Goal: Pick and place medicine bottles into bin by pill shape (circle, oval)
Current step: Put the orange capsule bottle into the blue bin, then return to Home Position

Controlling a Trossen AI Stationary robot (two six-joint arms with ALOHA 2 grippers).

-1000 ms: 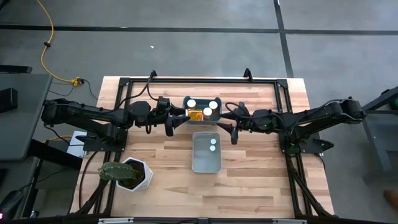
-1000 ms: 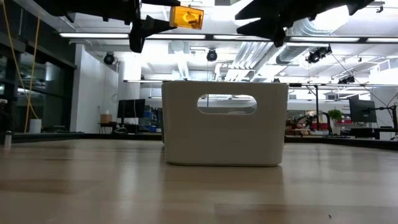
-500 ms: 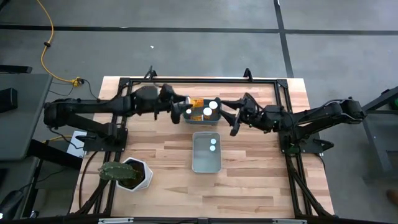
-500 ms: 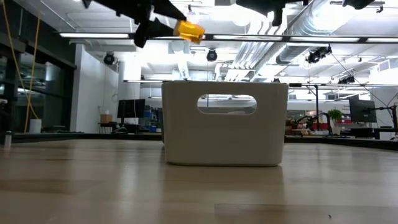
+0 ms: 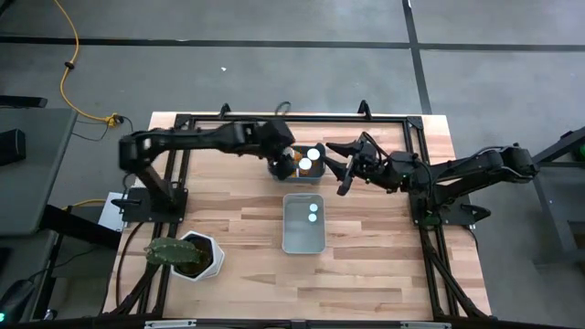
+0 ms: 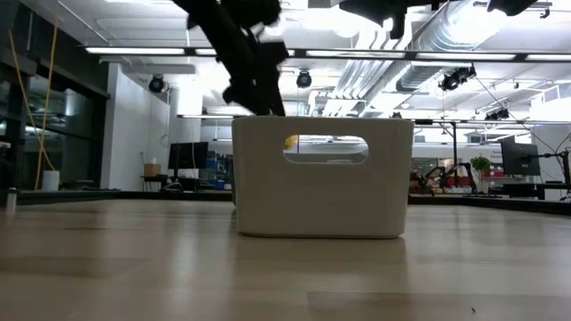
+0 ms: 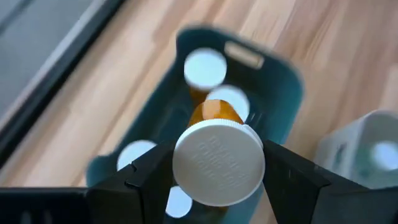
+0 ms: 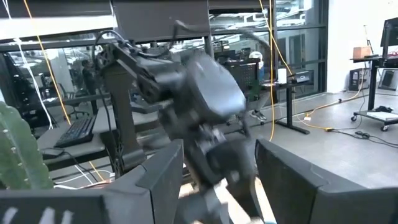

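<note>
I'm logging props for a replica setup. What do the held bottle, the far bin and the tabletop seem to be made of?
Held bottle: probably plastic, see-through amber body, matte white ribbed cap, in left gripper. Far bin: likely moulded plastic, smooth dull teal walls, rounded corners. Tabletop: wood, pale planks with visible grain and seams.

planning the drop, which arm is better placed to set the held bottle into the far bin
Left. The left tool already grips the amber bottle directly over the far bin. The right tool hangs open and empty beside that bin.

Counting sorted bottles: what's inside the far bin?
Far bin holds white-capped bottles, about four showing; the left gripper lowers another bottle, which covers the middle.
</note>
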